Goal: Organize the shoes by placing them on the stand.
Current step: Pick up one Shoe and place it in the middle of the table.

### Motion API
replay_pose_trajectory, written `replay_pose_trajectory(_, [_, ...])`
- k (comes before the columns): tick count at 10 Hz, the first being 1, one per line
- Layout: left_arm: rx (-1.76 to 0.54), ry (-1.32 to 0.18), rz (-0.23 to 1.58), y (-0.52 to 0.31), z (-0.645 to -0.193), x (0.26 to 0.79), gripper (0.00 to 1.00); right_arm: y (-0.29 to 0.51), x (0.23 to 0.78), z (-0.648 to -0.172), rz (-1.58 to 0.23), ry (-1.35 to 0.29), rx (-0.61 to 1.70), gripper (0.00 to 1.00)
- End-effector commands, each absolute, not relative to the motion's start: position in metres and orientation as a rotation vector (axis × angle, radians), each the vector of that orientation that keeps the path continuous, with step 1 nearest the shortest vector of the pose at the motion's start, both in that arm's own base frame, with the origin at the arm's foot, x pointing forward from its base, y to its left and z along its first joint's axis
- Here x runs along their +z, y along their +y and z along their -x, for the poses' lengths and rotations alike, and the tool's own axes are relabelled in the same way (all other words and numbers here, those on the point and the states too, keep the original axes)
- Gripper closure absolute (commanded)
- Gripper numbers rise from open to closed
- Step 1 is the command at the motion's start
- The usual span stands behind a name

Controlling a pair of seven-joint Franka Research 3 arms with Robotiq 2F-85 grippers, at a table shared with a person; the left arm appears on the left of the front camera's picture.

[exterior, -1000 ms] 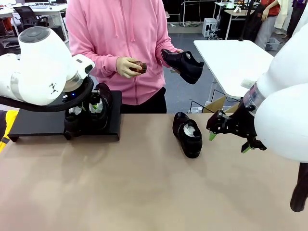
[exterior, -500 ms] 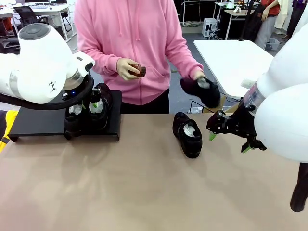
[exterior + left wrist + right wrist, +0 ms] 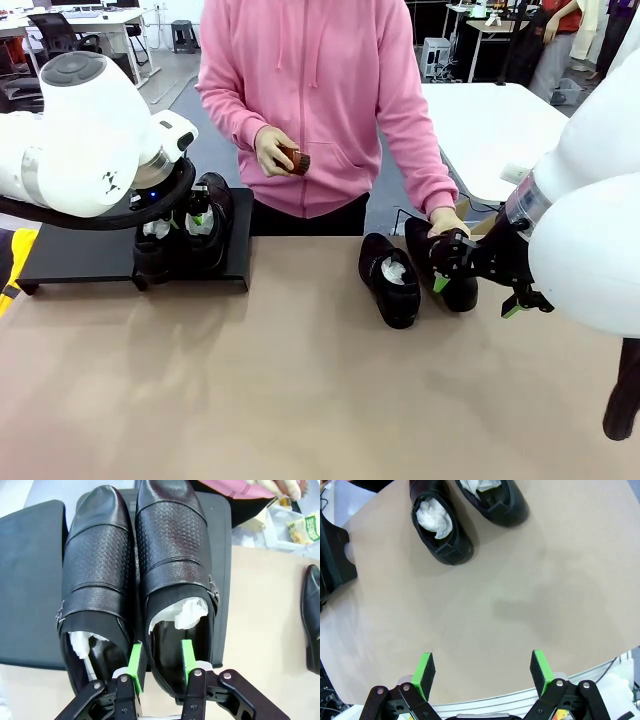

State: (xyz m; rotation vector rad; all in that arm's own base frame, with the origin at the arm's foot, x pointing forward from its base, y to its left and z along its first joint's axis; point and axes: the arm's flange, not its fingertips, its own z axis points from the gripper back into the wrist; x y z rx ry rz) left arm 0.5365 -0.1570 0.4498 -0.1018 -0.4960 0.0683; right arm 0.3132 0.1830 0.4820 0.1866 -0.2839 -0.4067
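The left wrist view shows what the arm hides in the front view: the left gripper (image 3: 160, 662) part open astride the side wall of a shoe (image 3: 175, 555), which stands beside its mate (image 3: 97, 565) on the right panel of the stand (image 3: 30, 580). Farther right on the tan table (image 3: 300, 400), the right gripper (image 3: 476, 297) gapes wide beside a stuffed shoe (image 3: 390, 282) and another shoe (image 3: 420, 248) held by a person's hand (image 3: 447, 222). A white table (image 3: 500, 120) stands beyond.

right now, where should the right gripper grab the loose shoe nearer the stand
Probably pinch the heel-end wall of the shoe from above, one finger inside, one outside. It sits upright, opening up, heel toward the robot, with the paper stuffing leaving room behind it.
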Motion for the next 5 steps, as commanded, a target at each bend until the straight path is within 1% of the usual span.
replay_pose_trajectory(1, [0.069,-0.505,0.103,-0.1557,-0.5369,0.4519,0.59,0.1826,0.4815,-0.3170,-0.212,-0.286,-0.385,0.00])
replay_pose_trajectory(5, [0.068,-0.496,0.102,-0.1570,-0.5365,0.4498,0.59,0.1826,0.4815,-0.3170,-0.212,-0.286,-0.385,0.00])
